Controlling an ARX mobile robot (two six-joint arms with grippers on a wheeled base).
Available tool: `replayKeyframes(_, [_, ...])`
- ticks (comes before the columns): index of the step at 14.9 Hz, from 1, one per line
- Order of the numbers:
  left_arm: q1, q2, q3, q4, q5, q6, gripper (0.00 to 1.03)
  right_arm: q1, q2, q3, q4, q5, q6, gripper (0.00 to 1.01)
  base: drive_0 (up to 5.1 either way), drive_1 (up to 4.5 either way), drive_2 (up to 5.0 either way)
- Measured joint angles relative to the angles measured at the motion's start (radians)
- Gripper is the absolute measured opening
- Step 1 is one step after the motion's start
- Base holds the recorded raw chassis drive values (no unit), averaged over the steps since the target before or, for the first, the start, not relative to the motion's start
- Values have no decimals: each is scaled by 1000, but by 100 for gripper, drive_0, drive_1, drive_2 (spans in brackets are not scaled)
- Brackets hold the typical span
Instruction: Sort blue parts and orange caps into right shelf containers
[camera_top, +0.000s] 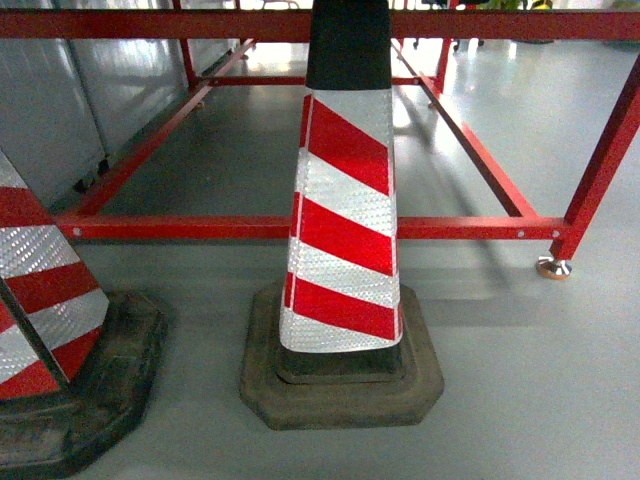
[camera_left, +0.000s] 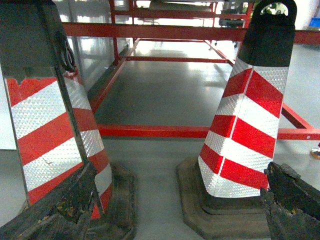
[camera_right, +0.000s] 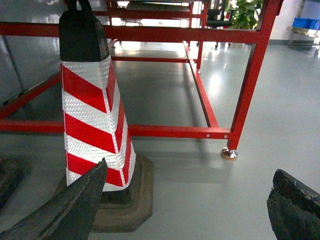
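A red-and-white striped traffic cone (camera_top: 345, 210) on a dark base is seen straight ahead on the grey floor (camera_top: 520, 380), with a second cone (camera_top: 40, 300) close at its left, and both are placed just before the low rail of a red metal frame (camera_top: 300, 228). The left gripper (camera_left: 175, 200) and the right gripper (camera_right: 190, 200) are held low with fingers (camera_right: 70, 205) spread wide apart and nothing grasped. Something blue (camera_right: 306, 22), perhaps a crate, is glimpsed far off at the upper right of the right wrist view, too small to be told for certain.
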Motion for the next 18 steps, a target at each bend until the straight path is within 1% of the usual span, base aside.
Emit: replayKeyframes(18, [0,0,0,0,0,0,98,0,0,0,0,0,0,98,0,0,0])
